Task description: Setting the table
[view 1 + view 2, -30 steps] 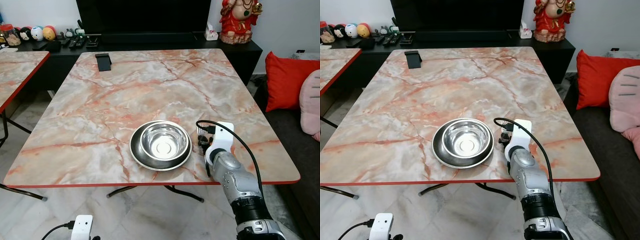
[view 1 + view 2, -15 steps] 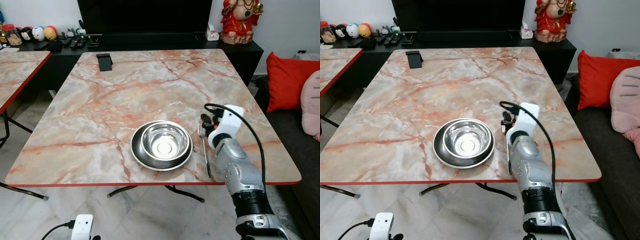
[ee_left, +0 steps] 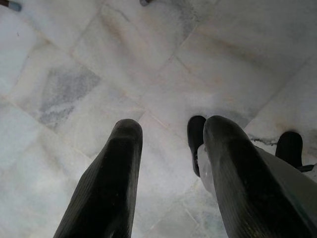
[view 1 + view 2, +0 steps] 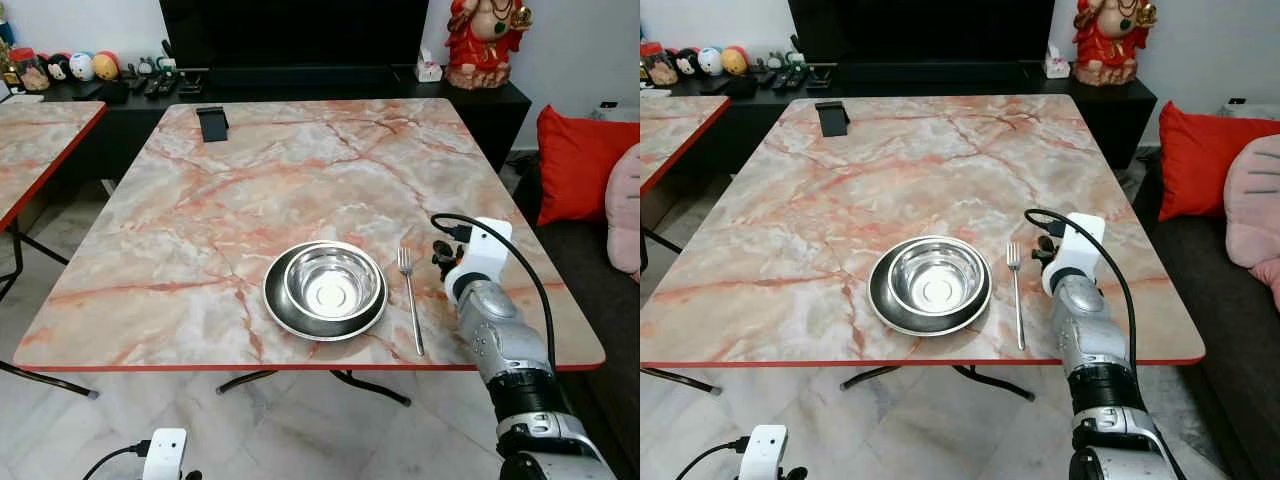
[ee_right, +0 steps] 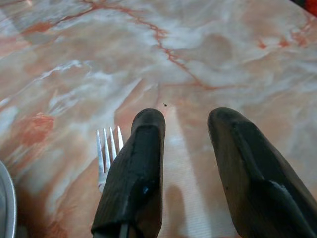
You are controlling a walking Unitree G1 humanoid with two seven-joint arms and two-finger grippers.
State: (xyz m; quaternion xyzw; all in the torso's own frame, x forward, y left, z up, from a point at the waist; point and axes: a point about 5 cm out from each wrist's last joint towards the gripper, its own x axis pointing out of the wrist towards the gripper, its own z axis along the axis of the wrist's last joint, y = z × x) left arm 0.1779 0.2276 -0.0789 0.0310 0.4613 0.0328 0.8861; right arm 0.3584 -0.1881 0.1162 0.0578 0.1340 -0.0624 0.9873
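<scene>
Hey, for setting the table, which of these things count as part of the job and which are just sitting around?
Part of the job:
- plate
- bowl, sitting in the plate
- fork, lying right of the plate
- right gripper, open, empty, right of the fork

Just lying about:
- black stand at the table's far corner
- red statue
- red cushion
- remotes on the cabinet

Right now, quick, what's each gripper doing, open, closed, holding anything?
Left gripper: open, empty, hanging over the floor.
Right gripper: open, empty, above the table just right of the fork.
</scene>
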